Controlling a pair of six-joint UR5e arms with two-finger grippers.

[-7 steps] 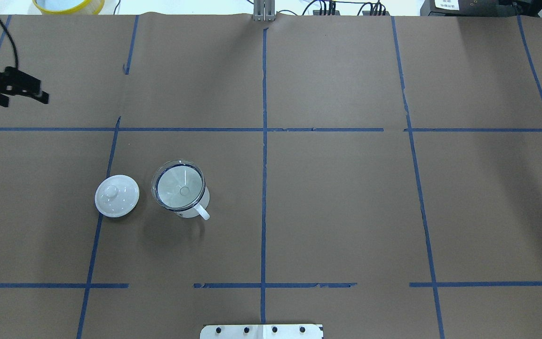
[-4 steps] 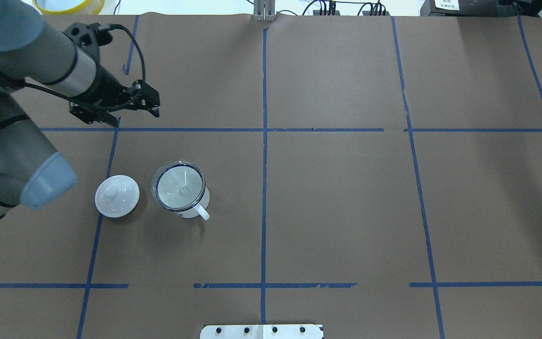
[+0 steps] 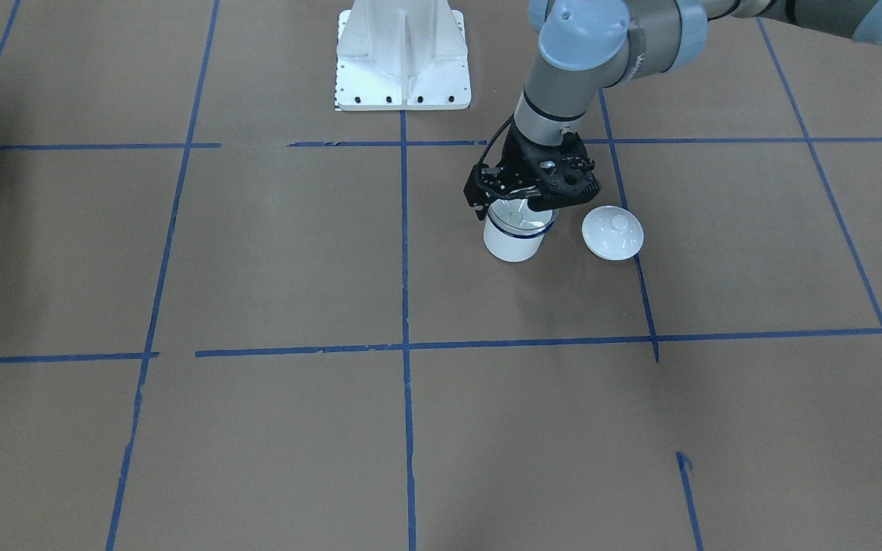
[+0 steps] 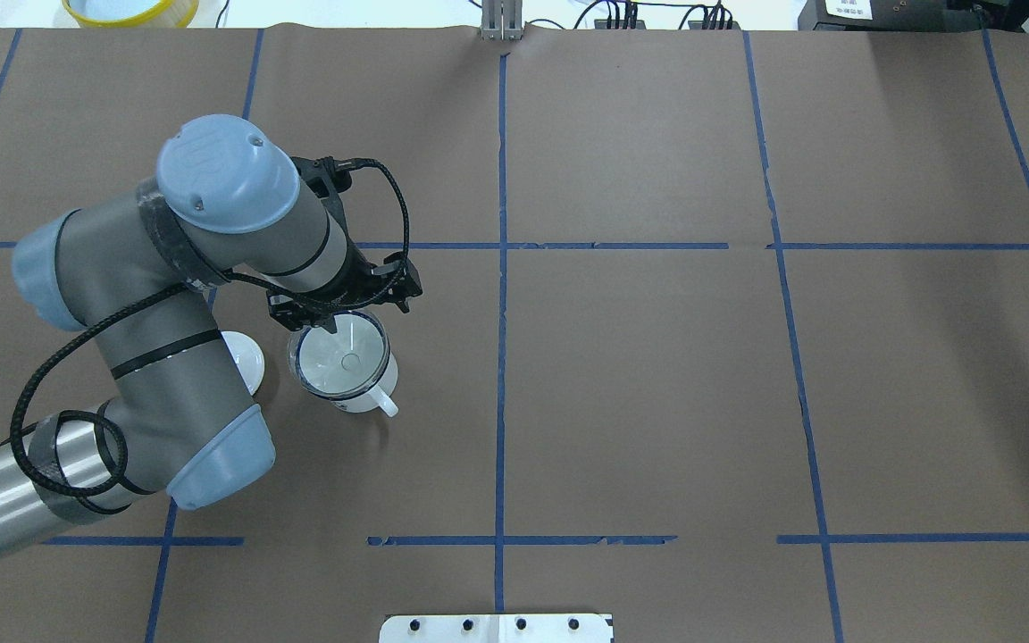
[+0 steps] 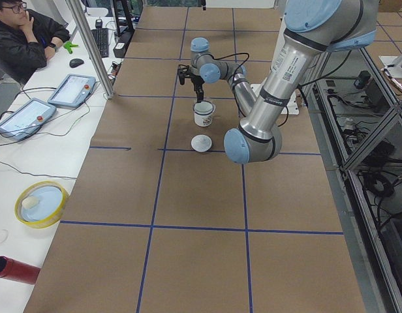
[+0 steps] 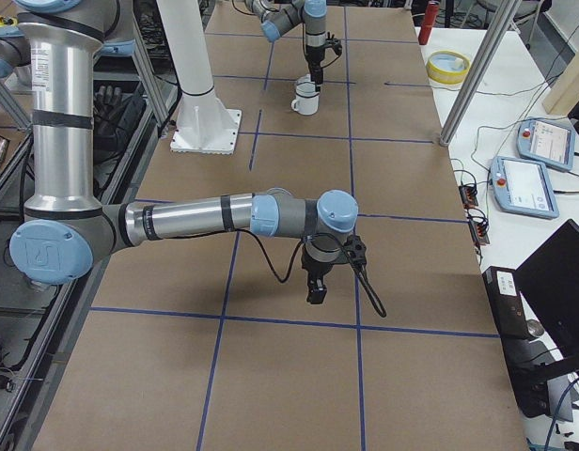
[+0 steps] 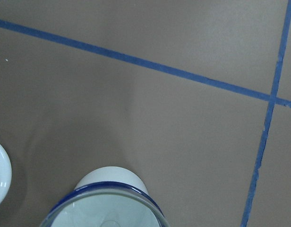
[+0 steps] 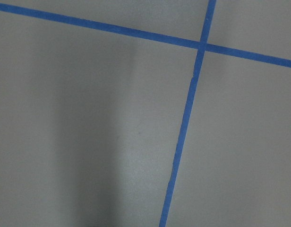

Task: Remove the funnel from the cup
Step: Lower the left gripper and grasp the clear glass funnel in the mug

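The white cup (image 4: 370, 393) with a dark blue rim stands upright left of the table's middle, handle toward the robot. The clear funnel (image 4: 341, 359) sits in its mouth. Both show in the front view, cup (image 3: 514, 243) and funnel (image 3: 521, 220), and at the bottom of the left wrist view, cup (image 7: 106, 178). My left gripper (image 4: 345, 308) points down, open and empty, just above the far part of the funnel's rim. My right gripper (image 6: 315, 291) shows only in the exterior right view, low over bare paper; I cannot tell whether it is open or shut.
A white domed lid (image 3: 612, 233) with a knob lies beside the cup, partly under my left arm in the overhead view (image 4: 249, 359). The robot's base plate (image 4: 497, 628) is at the near edge. A yellow-rimmed bowl (image 4: 126, 9) sits beyond the far left corner.
My left arm has swung in from the far left edge to the cup, and its gripper now hangs over the funnel's far rim. Cup, funnel and lid have not moved.
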